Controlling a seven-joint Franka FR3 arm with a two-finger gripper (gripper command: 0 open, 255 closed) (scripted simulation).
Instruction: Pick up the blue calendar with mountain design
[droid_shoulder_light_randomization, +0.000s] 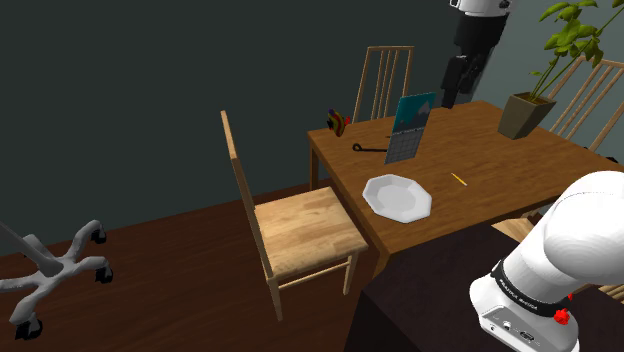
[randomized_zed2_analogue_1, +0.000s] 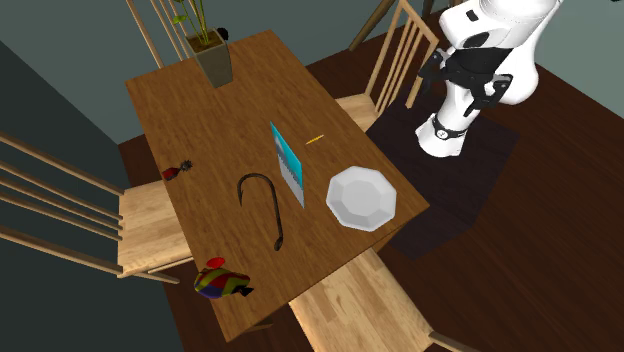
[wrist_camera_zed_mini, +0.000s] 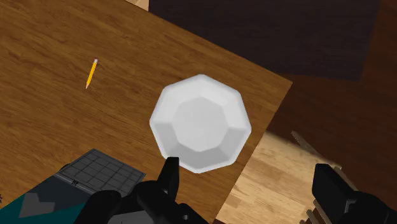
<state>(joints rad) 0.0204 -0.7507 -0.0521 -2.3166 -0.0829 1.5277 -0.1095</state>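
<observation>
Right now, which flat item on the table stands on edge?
The calendar, teal above a grey grid; the white plate, pencil and black hook lie flat.

1. The wooden table (randomized_zed2_analogue_1: 200, 110) carries a white plate (randomized_zed2_analogue_1: 362, 198) near one corner.
2. A calendar (randomized_zed2_analogue_1: 288, 165) stands upright just beside the plate.
3. A pencil (randomized_zed2_analogue_1: 315, 139), a black hook (randomized_zed2_analogue_1: 265, 200) and a plant pot (randomized_zed2_analogue_1: 214, 58) also rest there.

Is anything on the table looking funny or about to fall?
Nothing is spilled or broken. The small multicoloured toy sits right at the edge of the wooden table and seems to poke over it.
</observation>
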